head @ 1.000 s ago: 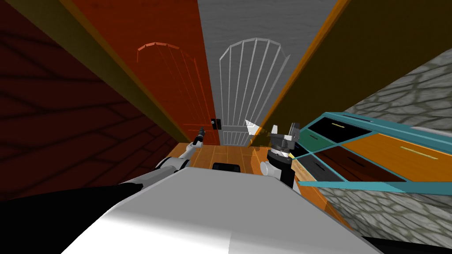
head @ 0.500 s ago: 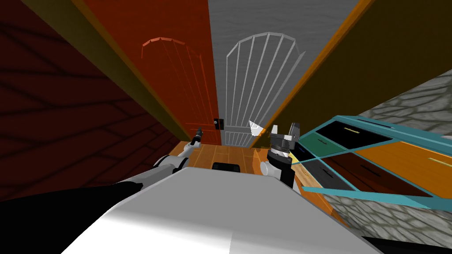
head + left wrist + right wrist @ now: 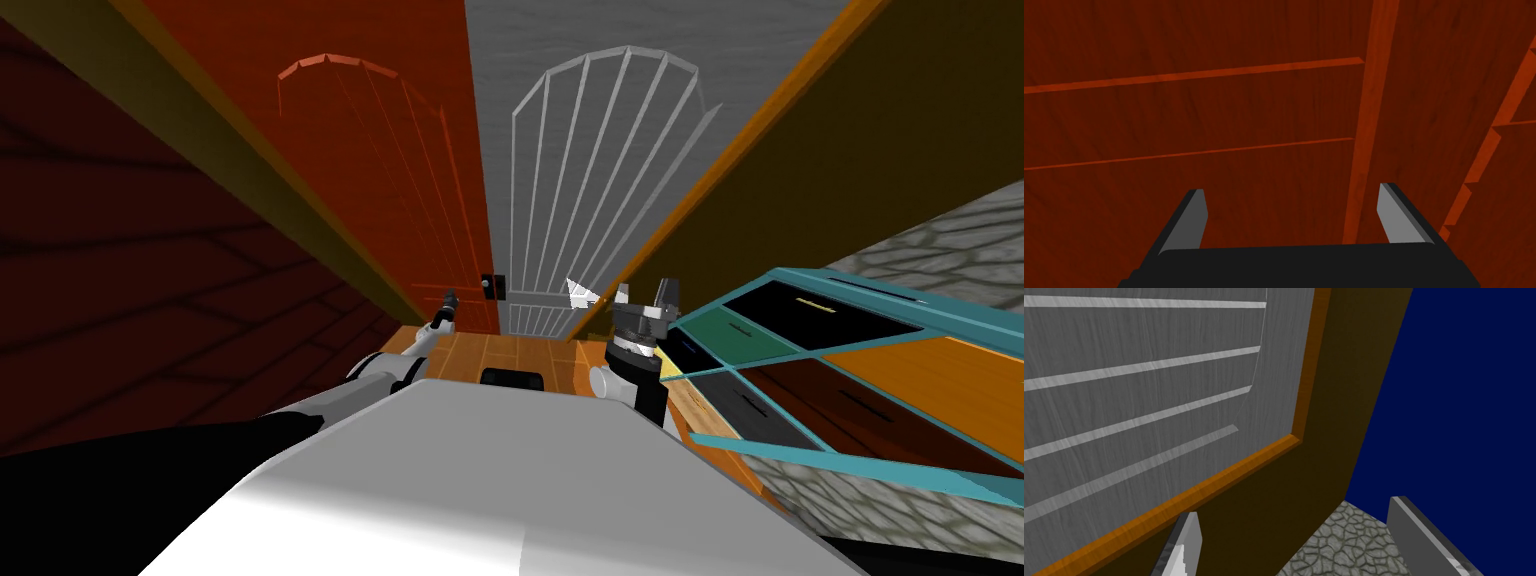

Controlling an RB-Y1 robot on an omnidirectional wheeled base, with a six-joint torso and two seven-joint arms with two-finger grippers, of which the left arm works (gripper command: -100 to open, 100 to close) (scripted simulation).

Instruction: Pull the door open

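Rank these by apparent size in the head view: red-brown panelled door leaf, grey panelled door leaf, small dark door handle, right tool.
1-2. Red-brown panelled door leaf and grey panelled door leaf: about alike, left unranked.
3. Right tool, enlarged by nearness to the camera.
4. Small dark door handle, clearly smallest.

No readable text, label, number or sign stands on any surface here.
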